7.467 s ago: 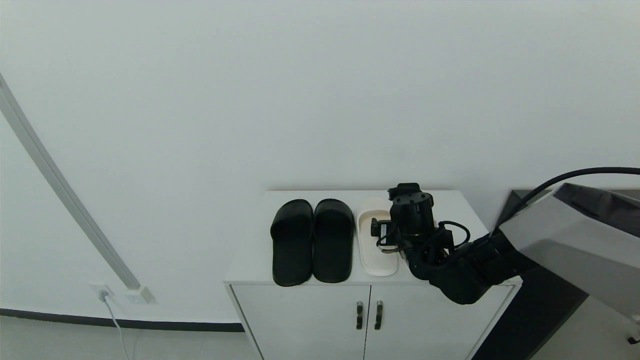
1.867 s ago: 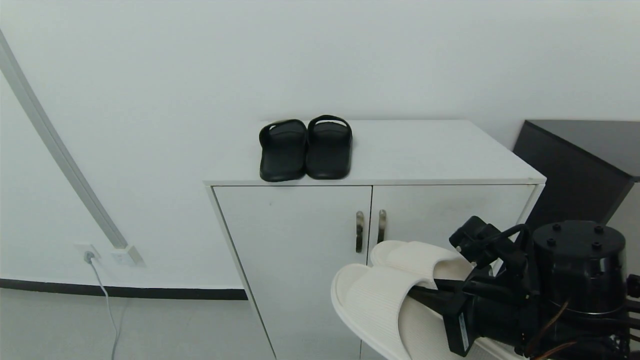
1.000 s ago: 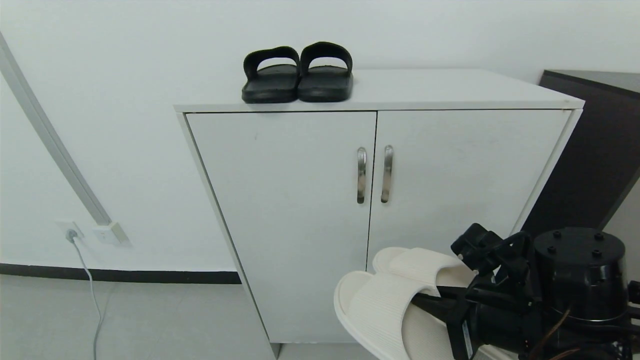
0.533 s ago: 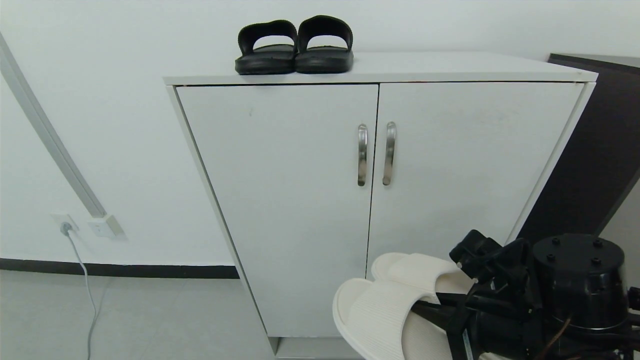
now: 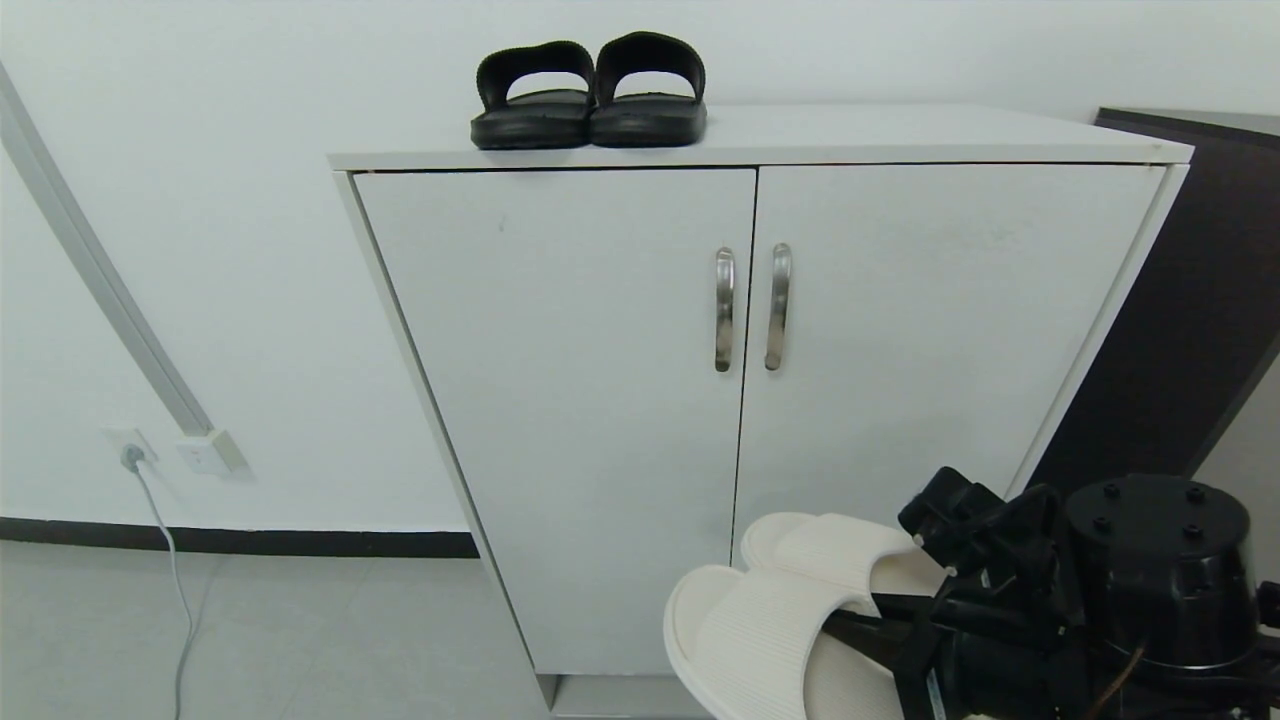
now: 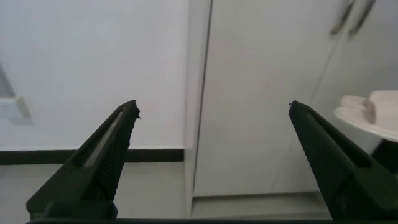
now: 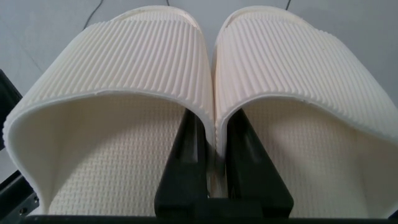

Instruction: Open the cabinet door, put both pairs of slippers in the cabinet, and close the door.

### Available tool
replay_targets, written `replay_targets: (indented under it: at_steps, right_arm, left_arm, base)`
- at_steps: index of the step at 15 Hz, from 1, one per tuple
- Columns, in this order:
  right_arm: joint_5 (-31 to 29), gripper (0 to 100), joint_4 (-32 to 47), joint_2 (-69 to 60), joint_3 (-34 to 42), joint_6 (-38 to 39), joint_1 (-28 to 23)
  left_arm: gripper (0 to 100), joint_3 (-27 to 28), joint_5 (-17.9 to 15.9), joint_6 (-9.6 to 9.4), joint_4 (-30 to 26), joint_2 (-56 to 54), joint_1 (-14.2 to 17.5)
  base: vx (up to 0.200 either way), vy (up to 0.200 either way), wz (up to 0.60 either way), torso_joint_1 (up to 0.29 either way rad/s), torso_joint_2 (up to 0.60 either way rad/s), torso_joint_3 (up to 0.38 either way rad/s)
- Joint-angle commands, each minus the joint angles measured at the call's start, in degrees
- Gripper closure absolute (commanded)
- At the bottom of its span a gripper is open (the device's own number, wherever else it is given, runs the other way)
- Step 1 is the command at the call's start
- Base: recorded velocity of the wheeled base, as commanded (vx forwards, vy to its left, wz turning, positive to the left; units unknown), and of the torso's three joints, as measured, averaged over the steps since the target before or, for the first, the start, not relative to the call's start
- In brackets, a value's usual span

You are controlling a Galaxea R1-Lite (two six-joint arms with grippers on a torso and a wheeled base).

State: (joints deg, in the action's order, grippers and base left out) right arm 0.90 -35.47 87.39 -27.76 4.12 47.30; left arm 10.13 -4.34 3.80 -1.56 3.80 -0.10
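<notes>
A white two-door cabinet stands in front of me with both doors shut and two metal handles side by side at the middle. The black slippers sit on its top at the left. My right gripper hangs low before the right door, shut on the white slippers, its fingers inside the two straps and pinching their inner sides together. My left gripper is open and empty, facing the cabinet's lower left corner; the white slippers show beyond it.
A dark cabinet stands against the white cabinet's right side. On the wall at the left run a slanted grey conduit and a socket with a cable down to the grey floor.
The head camera has dropped lower, so the cabinet's front fills more of the view. The right gripper stays shut on the white slippers, taken from the cabinet top since the earliest frame.
</notes>
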Motion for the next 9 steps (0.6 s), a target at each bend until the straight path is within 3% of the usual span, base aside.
replay_targets:
  at_steps: [1, 4, 8, 9]
  right_arm:
    - [0.06, 100, -0.03, -0.12, 0.16, 0.01, 0.07]
    - [-0.11, 100, -0.03, -0.47, 0.51, 0.01, 0.25]
    - [0.06, 100, -0.03, -0.65, 1.04, -2.01, 0.6]
    - [-0.02, 100, -0.12, -0.65, 1.04, -2.01, 0.69]
  left_arm:
    - [0, 2.61, -6.73, 0.42, -0.29, 9.38, -0.25]
    - [0, 4.37, -17.19, 0.42, 4.9, 19.14, -0.25]
    - [0, 8.41, -25.89, 0.15, 16.33, 33.9, -1.75]
    - [0, 10.79, -26.33, 0.15, 17.29, 37.07, -3.15]
  base:
    - [0.0, 0.0, 0.0, 0.0, 0.0, 0.0]
    - [0.0, 0.0, 0.0, 0.0, 0.0, 0.0]
    - [0.0, 0.0, 0.0, 0.0, 0.0, 0.0]
    - [0.0, 0.0, 0.0, 0.0, 0.0, 0.0]
